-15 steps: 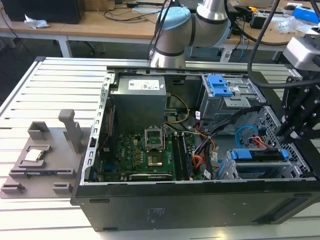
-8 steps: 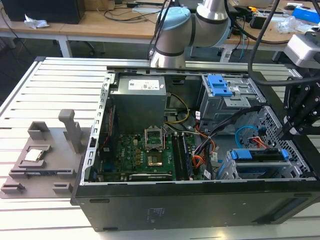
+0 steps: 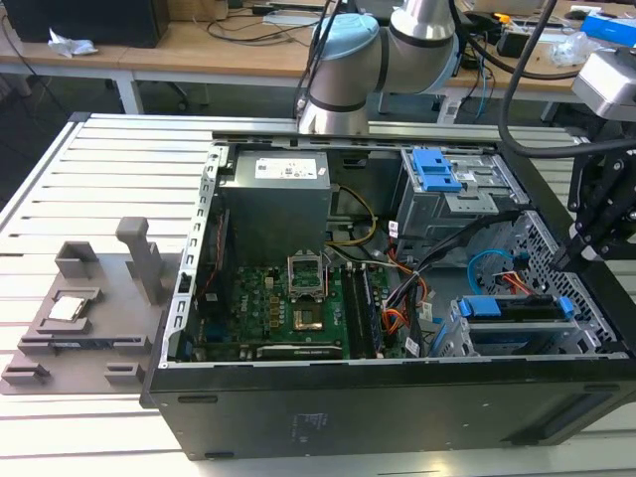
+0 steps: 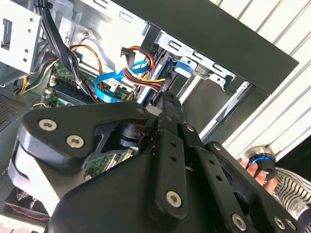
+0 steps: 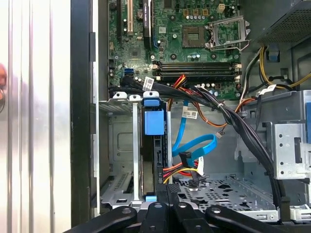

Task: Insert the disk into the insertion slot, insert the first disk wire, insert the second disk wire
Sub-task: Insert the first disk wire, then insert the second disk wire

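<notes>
Progress: disk (image 5: 156, 160) seated in insertion slot (image 5: 119, 145) | blue data wire (image 5: 194, 144) and red-yellow power wire (image 5: 187, 171) loose just beside it, apparently unplugged | end effector (image 5: 172, 190) near disk, fingers together, empty | both wire steps judged left.

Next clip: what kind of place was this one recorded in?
Most likely a robotics lab or workshop. An open computer case lies on a slatted metal table, a robot arm rises beyond it in the exterior view, and wooden benches strewn with cables run along the back.
</notes>
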Controlling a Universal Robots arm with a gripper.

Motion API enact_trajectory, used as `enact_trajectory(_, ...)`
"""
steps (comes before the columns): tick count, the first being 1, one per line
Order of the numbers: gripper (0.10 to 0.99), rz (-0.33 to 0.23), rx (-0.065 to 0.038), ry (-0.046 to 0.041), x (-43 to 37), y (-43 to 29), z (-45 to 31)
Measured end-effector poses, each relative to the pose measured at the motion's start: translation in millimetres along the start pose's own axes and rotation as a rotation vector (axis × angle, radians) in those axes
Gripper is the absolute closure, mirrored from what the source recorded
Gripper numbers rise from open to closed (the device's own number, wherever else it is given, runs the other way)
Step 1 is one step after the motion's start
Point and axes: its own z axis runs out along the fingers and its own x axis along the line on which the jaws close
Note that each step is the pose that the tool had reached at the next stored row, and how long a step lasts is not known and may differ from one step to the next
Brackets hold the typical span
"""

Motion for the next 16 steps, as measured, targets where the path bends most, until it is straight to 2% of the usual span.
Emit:
enact_trajectory(10, 0.973, 0.000, 0.000, 0.0000, 0.0, 0.1, -0.6)
enact_trajectory(11, 0.918, 0.000, 0.000, 0.0000, 0.0, 0.1, -0.7)
enact_trajectory(12, 0.784, 0.000, 0.000, 0.0001, -0.1, 0.1, -0.9)
enact_trajectory(14, 0.784, 0.000, 0.000, 0.0003, -2.0, 1.1, -0.6)
enact_trajectory(16, 0.784, -0.005, 0.000, 0.0004, -8.7, 8.7, 3.0)
